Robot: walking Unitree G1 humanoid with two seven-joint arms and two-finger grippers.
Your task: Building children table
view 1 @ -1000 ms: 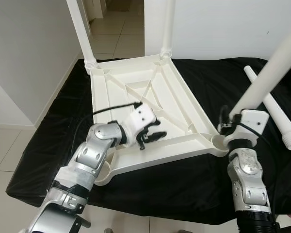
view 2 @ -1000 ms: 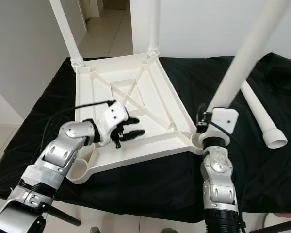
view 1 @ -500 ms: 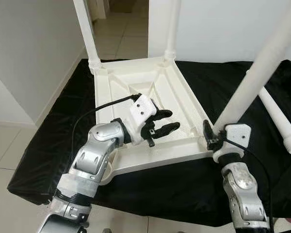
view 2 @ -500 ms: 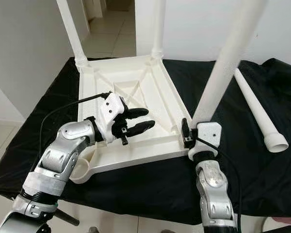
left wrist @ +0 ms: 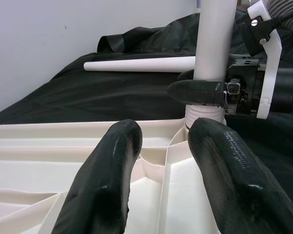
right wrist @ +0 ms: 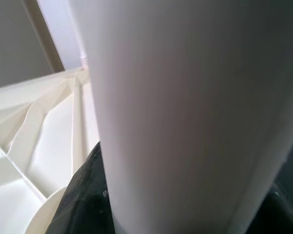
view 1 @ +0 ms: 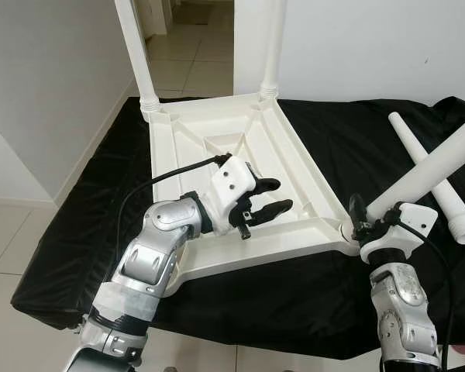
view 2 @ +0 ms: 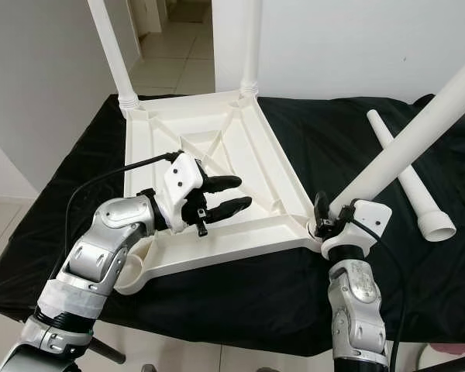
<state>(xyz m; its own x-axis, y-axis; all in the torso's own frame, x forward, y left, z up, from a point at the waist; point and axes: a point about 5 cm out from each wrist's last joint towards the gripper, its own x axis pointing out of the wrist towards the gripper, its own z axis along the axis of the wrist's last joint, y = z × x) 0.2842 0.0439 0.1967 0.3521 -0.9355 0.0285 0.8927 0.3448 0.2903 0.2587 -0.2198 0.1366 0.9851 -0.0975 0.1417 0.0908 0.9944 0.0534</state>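
Leg in the right gripper is now leaning hard to the robot's right, where half a second ago it was standing much nearer upright over the near right corner socket of the upturned tabletop. The gripper's fingers are clamped round the leg just above its threaded foot, which is sitting at the socket; whether the thread is seated cannot be told. The tilt suggests the leg is slipping out of line, so it will likely need righting before it can be screwed home.

Left gripper is hovering over the ribbed underside near the front rail, its fingers parted and holding nothing, a little farther toward the right corner than a second ago.

Two far legs, one at the left corner and one at the right corner, are already standing in their sockets. The near left socket is gaping empty. A spare leg is lying on the black cloth to the right, close under the tilted leg, and could foul its swing. Tiled floor is showing beyond.
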